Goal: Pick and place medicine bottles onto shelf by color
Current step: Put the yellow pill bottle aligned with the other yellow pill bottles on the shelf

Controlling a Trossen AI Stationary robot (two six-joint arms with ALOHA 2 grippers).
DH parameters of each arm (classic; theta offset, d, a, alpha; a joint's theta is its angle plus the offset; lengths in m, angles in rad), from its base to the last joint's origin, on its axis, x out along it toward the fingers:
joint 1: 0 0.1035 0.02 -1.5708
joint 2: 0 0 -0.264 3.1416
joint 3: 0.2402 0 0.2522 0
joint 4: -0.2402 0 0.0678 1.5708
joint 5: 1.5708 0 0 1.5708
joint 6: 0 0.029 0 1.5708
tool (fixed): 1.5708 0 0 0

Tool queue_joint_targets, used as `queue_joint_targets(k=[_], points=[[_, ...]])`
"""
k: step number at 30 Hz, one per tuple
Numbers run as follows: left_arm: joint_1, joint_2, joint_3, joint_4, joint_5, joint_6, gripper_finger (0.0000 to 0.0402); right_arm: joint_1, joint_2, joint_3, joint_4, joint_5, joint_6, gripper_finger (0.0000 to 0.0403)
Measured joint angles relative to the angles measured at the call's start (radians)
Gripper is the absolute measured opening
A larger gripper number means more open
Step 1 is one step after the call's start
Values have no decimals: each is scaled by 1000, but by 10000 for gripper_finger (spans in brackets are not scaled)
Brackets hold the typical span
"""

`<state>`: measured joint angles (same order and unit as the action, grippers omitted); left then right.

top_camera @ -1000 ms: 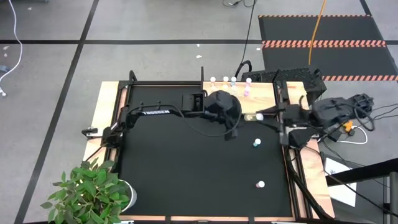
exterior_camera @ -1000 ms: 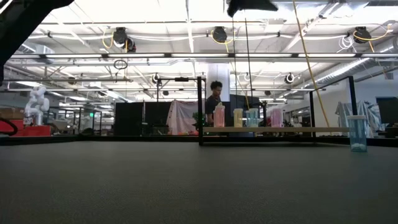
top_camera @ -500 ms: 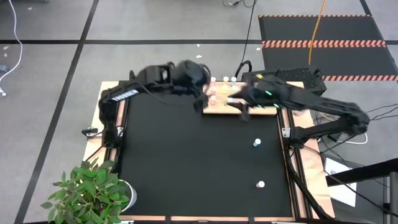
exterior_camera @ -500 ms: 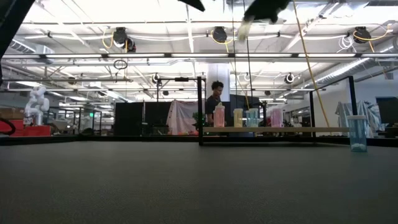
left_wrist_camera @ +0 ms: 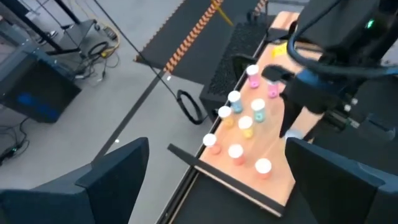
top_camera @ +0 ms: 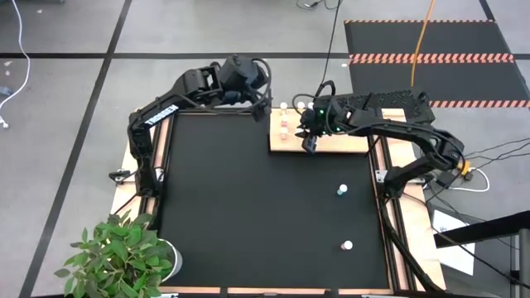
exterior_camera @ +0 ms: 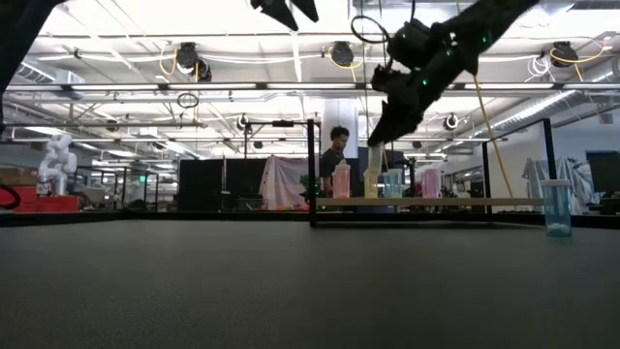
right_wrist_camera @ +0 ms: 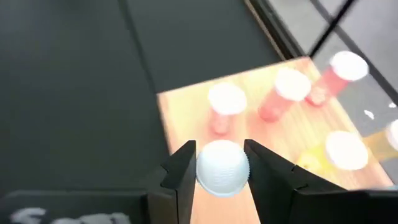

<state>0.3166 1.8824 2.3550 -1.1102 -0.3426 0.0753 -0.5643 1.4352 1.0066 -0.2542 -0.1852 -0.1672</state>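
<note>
The wooden shelf [top_camera: 335, 141] lies at the mat's far right and carries several white-capped medicine bottles [left_wrist_camera: 247, 118], pink, orange, yellow and blue. My right gripper [top_camera: 310, 142] is over the shelf's near left part, shut on a white-capped bottle [right_wrist_camera: 222, 168]. My left gripper [top_camera: 262, 110] is open and empty, raised beyond the shelf's far left corner; its fingers [left_wrist_camera: 118, 168] stand wide apart. A blue bottle [top_camera: 341, 190] and another white-capped bottle [top_camera: 347, 245] stand upright on the black mat. My right gripper pinches the bottle between its two fingers at the white cap [right_wrist_camera: 222, 182], one finger on each side. The fingers come from above, slanting down from the table's right. The bottle hangs upright below the fingertips [exterior_camera: 374, 155], lifted clear of the shelf; the cap hides its body in the wrist view.
The wooden frame [top_camera: 145, 141] edges the black mat [top_camera: 248, 207]. A potted plant [top_camera: 124, 257] stands at the near left corner. A person [exterior_camera: 334, 155] shows in the room beyond the table.
My right gripper has swung from the table's right edge toward the left and come down over the shelf, carrying the bottle. My left gripper has left the middle of the mat, gone toward the far edge and up, and now stands beyond the shelf's far left corner.
</note>
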Motion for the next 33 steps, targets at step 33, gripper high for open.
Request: queue_joint_targets(k=[33], points=[[115,3,-1,8,-1,-3,379,-87,101,-54,108,-53,43,119]])
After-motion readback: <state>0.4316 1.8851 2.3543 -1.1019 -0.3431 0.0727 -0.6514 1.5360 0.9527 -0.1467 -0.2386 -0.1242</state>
